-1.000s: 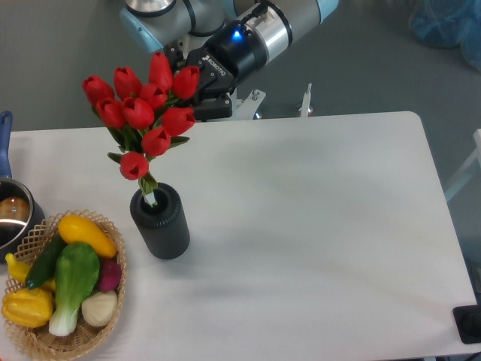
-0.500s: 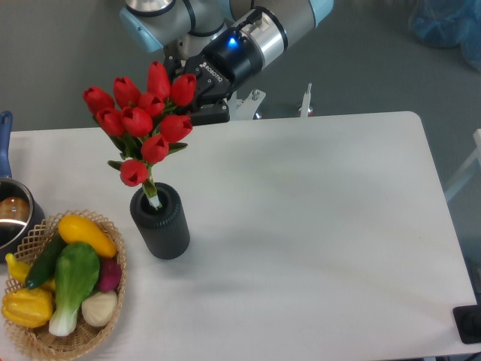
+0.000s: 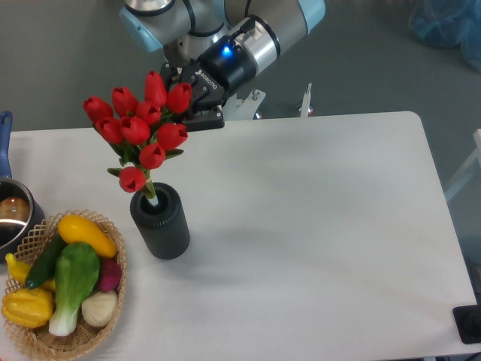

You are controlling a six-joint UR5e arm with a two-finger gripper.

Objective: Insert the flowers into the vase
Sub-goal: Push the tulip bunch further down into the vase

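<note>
The flowers (image 3: 143, 131), a bunch of red tulip buds on green stems, stand tilted over the vase (image 3: 160, 222), with the stem ends inside its round mouth. The vase is dark grey, ribbed and upright at the table's left. My gripper (image 3: 189, 110) reaches in from the back, right behind the top right buds. Its black fingers (image 3: 206, 114) are partly hidden by the buds and seem shut on the bunch's upper part.
A wicker basket (image 3: 34, 340) of vegetables sits at the front left corner, close to the vase. A metal pot (image 3: 11, 214) with a blue handle stands at the left edge. The white table (image 3: 316, 226) stretches to the right.
The bunch has sunk lower, its lowest bud now nearer the vase's mouth. My gripper has moved a little lower.
</note>
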